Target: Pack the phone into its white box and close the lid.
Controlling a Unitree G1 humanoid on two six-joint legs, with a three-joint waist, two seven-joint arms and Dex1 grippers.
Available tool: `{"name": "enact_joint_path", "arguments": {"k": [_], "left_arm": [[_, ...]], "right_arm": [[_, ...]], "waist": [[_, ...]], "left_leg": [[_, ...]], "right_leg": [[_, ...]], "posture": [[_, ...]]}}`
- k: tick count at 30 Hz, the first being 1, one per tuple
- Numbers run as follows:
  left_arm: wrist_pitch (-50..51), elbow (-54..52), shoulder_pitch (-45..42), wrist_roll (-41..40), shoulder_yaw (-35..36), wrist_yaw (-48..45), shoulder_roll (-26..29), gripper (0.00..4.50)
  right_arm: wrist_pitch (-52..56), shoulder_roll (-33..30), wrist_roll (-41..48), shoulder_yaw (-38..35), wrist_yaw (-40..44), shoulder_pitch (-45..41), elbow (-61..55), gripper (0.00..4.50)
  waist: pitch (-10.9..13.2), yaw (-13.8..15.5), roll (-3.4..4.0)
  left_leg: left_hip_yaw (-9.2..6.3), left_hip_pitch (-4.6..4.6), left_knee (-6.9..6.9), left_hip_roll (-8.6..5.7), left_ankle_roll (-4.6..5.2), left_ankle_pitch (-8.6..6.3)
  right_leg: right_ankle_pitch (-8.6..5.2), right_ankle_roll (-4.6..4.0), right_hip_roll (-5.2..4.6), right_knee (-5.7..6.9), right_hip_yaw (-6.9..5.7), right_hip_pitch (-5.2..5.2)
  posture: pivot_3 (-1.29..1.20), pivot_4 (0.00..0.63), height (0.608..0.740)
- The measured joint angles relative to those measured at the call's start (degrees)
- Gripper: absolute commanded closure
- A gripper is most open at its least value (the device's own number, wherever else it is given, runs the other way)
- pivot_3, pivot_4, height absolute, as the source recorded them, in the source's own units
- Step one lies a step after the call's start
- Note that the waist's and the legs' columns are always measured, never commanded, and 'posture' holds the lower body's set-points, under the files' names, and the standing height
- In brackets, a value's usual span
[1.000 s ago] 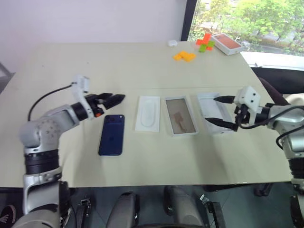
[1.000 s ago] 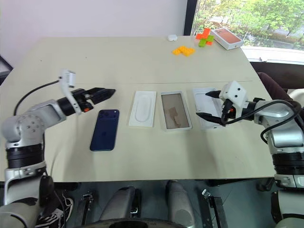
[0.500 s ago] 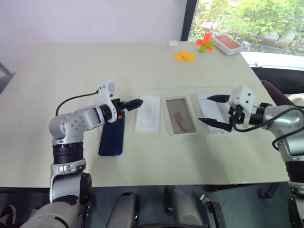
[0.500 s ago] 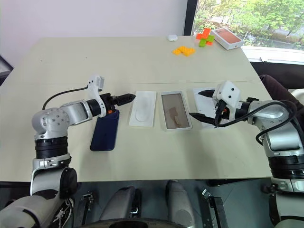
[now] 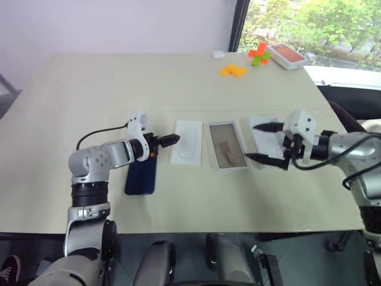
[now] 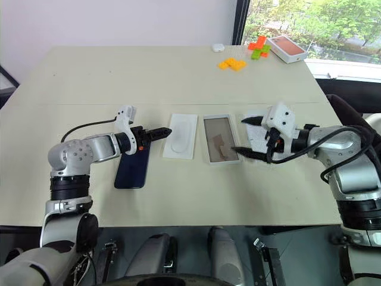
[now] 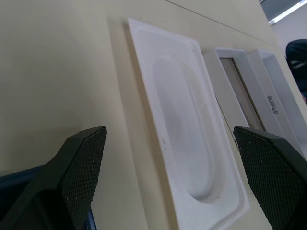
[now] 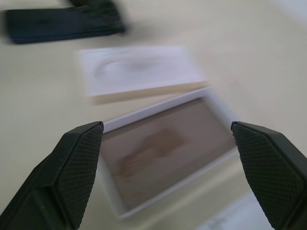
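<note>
Phone (image 6: 132, 168) flat on table (image 6: 89, 77), far end under left gripper (image 6: 159, 131); jaws spread wide, nothing held. Flat insert (image 6: 180, 136), white box (image 6: 219, 138) and lid (image 5: 266, 141) lined up alongside, lid farthest. Right gripper (image 6: 242, 134) poised over box/lid, fingers apart, empty. Step judged: insert pickup. Phone grip best taken across long edges, wrist lowered, glossy back likely slippery. Insert to be grasped by left gripper; phone to be squared w/ tray before lowering.
</note>
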Motion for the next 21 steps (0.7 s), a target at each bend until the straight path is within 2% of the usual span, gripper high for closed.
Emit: {"name": "enact_joint_path", "arguments": {"k": [4, 11, 21], "left_arm": [[0.32, 2.34, -1.39, 0.06, 0.70, 0.07, -0.04, 0.03], [-0.35, 9.13, -5.23, 0.13, 0.42, -1.63, -2.76, 0.03], [-0.05, 13.72, -8.22, 1.73, 0.02, -2.78, -2.85, 0.03]], "right_arm": [[4.43, -0.21, 0.91, 0.96, 0.04, 1.44, -3.03, 0.00], [4.49, -0.02, -0.62, 2.75, -1.48, 0.84, -2.80, 0.00], [3.54, 0.17, -1.32, 2.85, -2.56, 0.08, -2.13, 0.00]], "waist": [[0.00, -0.31, 0.00], [0.00, 0.10, -0.01], [0.00, -0.09, -0.01]], "left_leg": [[0.09, 0.10, 0.01, 0.01, -0.01, 0.01], [0.06, 0.01, 0.02, -0.03, -0.02, 0.01], [0.05, 0.03, 0.02, -0.02, -0.02, 0.01]], "right_leg": [[0.01, -0.01, 0.02, 0.02, 0.06, 0.04], [0.02, -0.01, 0.02, -0.04, 0.03, 0.04], [0.03, 0.01, 0.02, -0.04, 0.03, 0.03]], "posture": [[0.00, 0.150, 0.740], [0.00, 0.150, 0.740], [0.00, 0.150, 0.740]]}}
